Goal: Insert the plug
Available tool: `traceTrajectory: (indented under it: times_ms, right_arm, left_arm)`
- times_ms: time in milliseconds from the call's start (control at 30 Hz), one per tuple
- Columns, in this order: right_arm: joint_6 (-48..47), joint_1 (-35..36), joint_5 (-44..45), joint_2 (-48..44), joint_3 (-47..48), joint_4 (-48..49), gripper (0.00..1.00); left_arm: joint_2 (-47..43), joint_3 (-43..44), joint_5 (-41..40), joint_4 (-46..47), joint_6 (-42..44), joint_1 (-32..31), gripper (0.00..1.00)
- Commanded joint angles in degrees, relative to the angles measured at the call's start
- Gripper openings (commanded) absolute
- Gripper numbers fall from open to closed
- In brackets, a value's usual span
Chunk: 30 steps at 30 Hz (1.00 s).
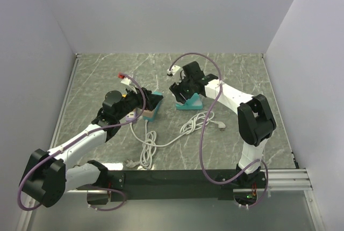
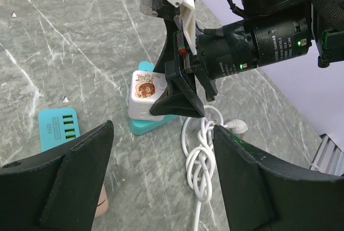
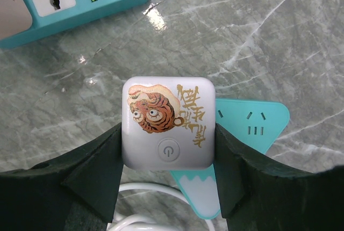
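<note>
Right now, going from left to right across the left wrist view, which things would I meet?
teal power strip with green USB ports → white tiger-print cube adapter → coiled white cable → white plug

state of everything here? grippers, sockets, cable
left gripper: open, empty
right gripper: shut on the white cube adapter
white cube adapter: gripped, above the teal socket block; seated or not, cannot tell
teal socket block: lying flat, visible sockets empty
teal power strip: flat, visible socket and usb ports empty
white cable: loosely coiled, its plug lying unplugged
</note>
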Motion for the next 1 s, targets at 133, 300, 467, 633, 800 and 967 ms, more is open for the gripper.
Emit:
traceTrajectory:
  times_ms: [133,300,467,633,800,967]
  right_arm:
    - [-0.45,-0.37,2.29,1.18,1.93,-1.39,0.0]
    - [-0.28,-0.11,3.78,1.62,1.4,-2.27,0.0]
    - [-0.1,0.5,5.19,2.41,0.34,-2.71,0.0]
    - [-0.19,1.03,5.72,3.9,0.43,-3.15,0.0]
    - [0.51,1.03,5.19,4.26,-0.71,-2.97,0.0]
    - [1.21,0.94,4.32,4.35,-2.81,-2.53,0.0]
  left_arm:
    - [0.15,0.74,0.16,2.27,1.14,0.19,0.8]
    - [-0.2,0.47,-0.02,2.09,1.41,0.19,0.79]
    - [-0.64,0.12,-0.2,1.83,1.67,0.19,0.79]
    - [-0.38,0.21,0.51,1.22,2.02,0.19,0.79]
    - [-0.99,-0.23,-0.46,0.34,2.64,0.19,0.79]
    - [-2.75,-0.76,-1.16,-0.72,3.16,0.19,0.79]
